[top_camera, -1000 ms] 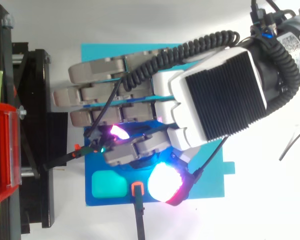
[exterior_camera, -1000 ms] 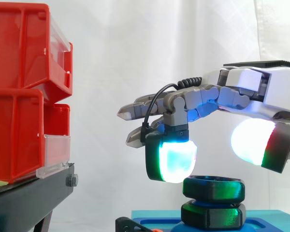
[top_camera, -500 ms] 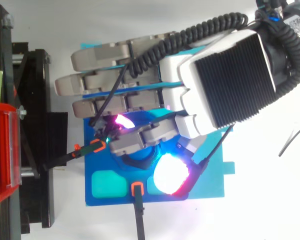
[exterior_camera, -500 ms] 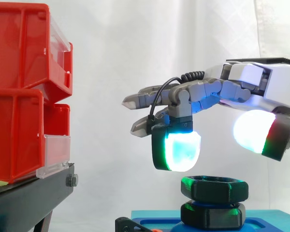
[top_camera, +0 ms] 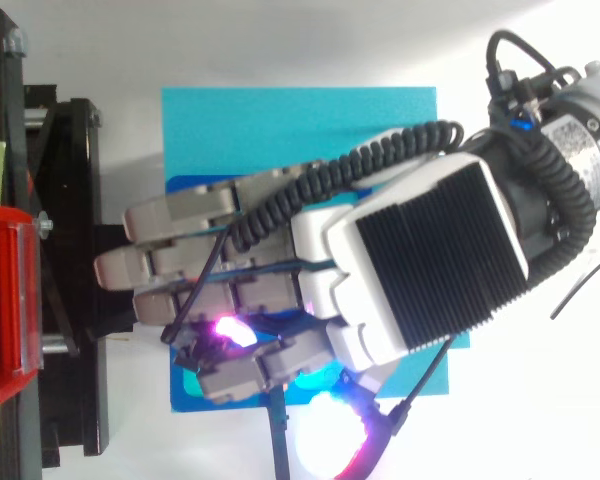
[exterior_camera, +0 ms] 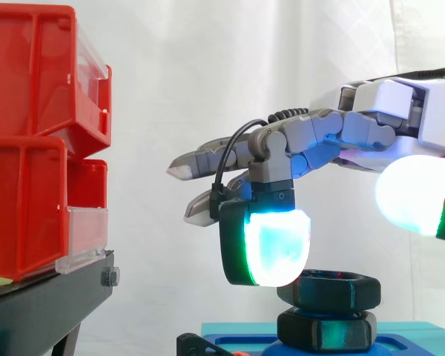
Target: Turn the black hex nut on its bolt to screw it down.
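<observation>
The black hex nut (exterior_camera: 334, 288) sits on its bolt above a second black nut (exterior_camera: 328, 331), on a blue base plate (exterior_camera: 408, 340). My hand (exterior_camera: 400, 126) comes in from the right and hovers over it. Most fingers stretch straight to the left. One finger bends down, and its cyan-green glowing pad (exterior_camera: 271, 245) overlaps the nut's left edge in the side view. The white glowing thumb pad (exterior_camera: 419, 196) hangs above and to the right of the nut, apart from it. In the top view the hand (top_camera: 430, 250) covers the nut. Nothing is gripped.
Red bins (exterior_camera: 30, 141) are stacked on a black stand (exterior_camera: 44, 311) at the left, close to the straight fingertips (top_camera: 130, 265). The far part of the blue plate (top_camera: 300, 130) lies bare. A white curtain hangs behind.
The hand has slid across the plate, downward in the top view. The bent finger's pad, earlier above the nut, now overlaps its left edge. The nut has not moved.
</observation>
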Motion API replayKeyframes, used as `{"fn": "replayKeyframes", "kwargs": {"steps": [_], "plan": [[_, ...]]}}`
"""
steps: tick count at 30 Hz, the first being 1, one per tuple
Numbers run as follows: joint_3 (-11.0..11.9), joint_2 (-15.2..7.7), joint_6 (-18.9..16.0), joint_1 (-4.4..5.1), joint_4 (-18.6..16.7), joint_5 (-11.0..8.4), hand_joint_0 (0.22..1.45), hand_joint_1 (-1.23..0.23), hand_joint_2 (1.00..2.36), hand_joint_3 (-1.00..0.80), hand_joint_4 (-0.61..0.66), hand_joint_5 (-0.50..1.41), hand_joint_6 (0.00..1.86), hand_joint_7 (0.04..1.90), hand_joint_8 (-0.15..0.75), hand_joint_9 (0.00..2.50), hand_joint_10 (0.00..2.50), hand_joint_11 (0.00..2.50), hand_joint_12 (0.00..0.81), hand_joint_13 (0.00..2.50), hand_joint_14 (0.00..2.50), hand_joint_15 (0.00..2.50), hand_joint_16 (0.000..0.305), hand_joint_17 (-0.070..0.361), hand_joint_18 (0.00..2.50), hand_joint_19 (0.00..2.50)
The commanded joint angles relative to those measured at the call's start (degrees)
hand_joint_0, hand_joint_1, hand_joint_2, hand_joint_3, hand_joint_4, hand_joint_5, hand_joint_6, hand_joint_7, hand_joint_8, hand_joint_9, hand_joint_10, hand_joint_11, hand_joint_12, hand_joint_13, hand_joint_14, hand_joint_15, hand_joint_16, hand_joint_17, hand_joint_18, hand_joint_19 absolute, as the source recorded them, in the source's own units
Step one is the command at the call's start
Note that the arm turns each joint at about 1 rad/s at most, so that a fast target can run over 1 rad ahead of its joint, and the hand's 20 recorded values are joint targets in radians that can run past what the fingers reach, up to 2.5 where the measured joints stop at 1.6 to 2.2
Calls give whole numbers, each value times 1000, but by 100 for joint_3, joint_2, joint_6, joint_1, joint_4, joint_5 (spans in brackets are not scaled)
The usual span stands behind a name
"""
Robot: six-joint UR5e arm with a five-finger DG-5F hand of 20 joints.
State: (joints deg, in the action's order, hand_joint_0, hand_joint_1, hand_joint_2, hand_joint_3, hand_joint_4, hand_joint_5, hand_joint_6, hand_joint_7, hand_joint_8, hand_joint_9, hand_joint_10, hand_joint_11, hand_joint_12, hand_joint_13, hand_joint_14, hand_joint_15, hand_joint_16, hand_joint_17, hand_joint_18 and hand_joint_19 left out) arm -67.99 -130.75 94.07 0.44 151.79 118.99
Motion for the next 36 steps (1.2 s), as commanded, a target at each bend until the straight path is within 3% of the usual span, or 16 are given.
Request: {"fn": "replayKeyframes", "kwargs": {"steps": [1,4,11,19,24,25,36], "plan": [[5,-3,-2,88,53,-87,446,-168,1000,-500,112,-36,503,1315,210,661,0,0,346,320,0,0,46,103,178,177],[-4,-3,24,149,88,-95,447,-167,1000,-500,116,-38,503,1308,211,661,1,0,350,320,0,0,46,103,177,183],[-4,-3,68,184,176,-130,445,-154,1000,-500,115,-40,503,1292,211,659,0,0,360,314,0,0,46,103,177,203],[-4,-12,86,88,158,-95,444,-148,1000,-500,123,-37,503,1280,209,656,0,0,366,310,0,0,47,105,177,195],[14,-258,121,8,17,45,444,-149,1000,-500,103,-37,503,1300,212,658,0,0,364,312,0,0,47,105,177,203],[31,-249,112,8,-70,168,445,-149,1000,-500,102,-37,503,1302,212,658,0,0,366,312,0,0,47,105,176,209],[58,-258,121,0,-53,168,445,-152,1000,-500,97,-30,502,1378,209,662,0,0,371,313,0,0,47,105,179,209]]}}
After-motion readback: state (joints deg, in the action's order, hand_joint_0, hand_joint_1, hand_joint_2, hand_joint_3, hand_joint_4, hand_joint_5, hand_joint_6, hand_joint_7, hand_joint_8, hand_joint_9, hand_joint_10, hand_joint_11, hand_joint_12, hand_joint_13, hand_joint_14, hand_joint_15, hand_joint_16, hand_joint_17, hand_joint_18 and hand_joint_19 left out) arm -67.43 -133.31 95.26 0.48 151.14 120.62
